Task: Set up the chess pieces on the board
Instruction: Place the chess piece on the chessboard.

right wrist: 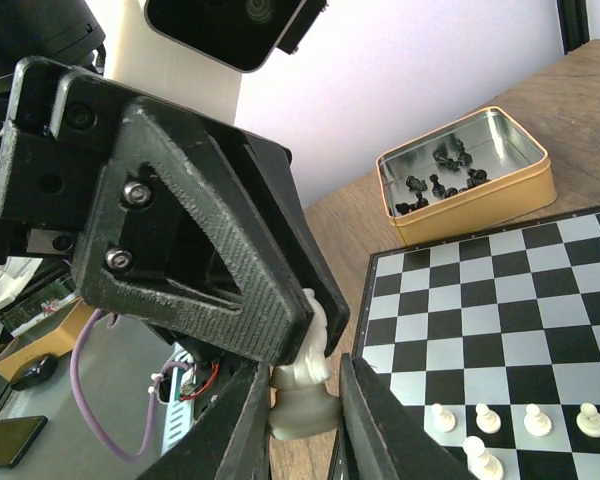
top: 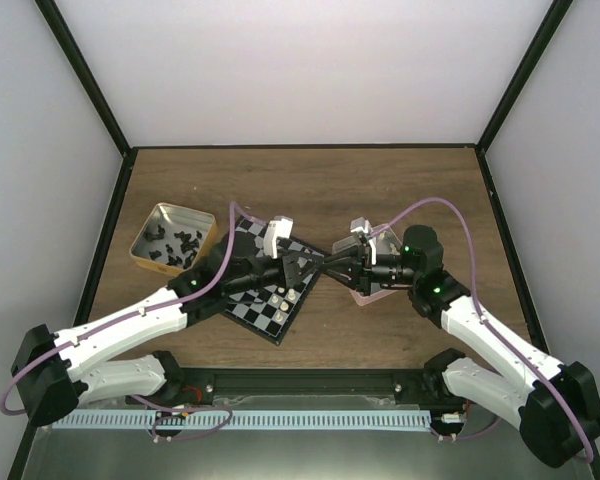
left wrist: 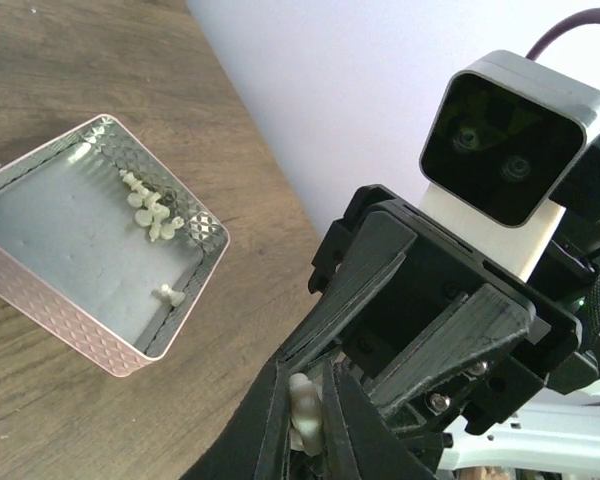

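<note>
A cream-white knight (right wrist: 302, 408) hangs in the air between both grippers, just off the board's (right wrist: 520, 310) right edge. My right gripper (right wrist: 305, 372) is shut on the knight's base. My left gripper (left wrist: 315, 388) is shut on the upper part of the same knight (left wrist: 306, 412). From above, the left gripper (top: 307, 268) and right gripper (top: 336, 264) meet tip to tip beside the board (top: 248, 300). A few white pawns (right wrist: 507, 420) stand on the board's near rows.
A gold tin (top: 173, 237) with several black pieces sits left of the board. A pink tray (left wrist: 90, 290) holding several white pieces (left wrist: 150, 210) lies under the right arm, mostly hidden in the top view. Dark frame rails border the table.
</note>
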{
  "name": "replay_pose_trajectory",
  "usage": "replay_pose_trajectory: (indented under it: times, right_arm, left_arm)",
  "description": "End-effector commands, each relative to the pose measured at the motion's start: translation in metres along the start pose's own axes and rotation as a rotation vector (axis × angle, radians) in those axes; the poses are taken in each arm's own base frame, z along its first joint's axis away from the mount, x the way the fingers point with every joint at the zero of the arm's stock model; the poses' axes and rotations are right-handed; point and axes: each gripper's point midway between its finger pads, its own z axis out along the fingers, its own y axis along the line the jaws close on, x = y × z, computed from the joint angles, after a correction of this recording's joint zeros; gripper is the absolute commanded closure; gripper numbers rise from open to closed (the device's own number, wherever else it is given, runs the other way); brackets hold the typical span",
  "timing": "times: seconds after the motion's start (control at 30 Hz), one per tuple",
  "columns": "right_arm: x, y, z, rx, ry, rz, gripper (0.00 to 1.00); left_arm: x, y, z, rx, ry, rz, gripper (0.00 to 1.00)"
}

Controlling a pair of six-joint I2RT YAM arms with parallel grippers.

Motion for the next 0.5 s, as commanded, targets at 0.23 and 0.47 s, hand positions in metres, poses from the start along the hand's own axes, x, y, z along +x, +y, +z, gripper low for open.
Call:
replay_pose_trajectory:
  times: [0.23, 0.47]
  right_arm:
    - [-0.008, -0.001, -0.004, 0.059, -0.021, -0.02, 0.37]
    - [-0.007, -0.029, -0.006, 0.203, -0.035, 0.017, 0.32]
  left_arm:
    - [-0.023, 0.03, -0.027, -0.245, -0.066, 0.172, 0.96]
    - [-0.017, 0.102, -0.077, -0.644, -0.095, 0.211, 0.96]
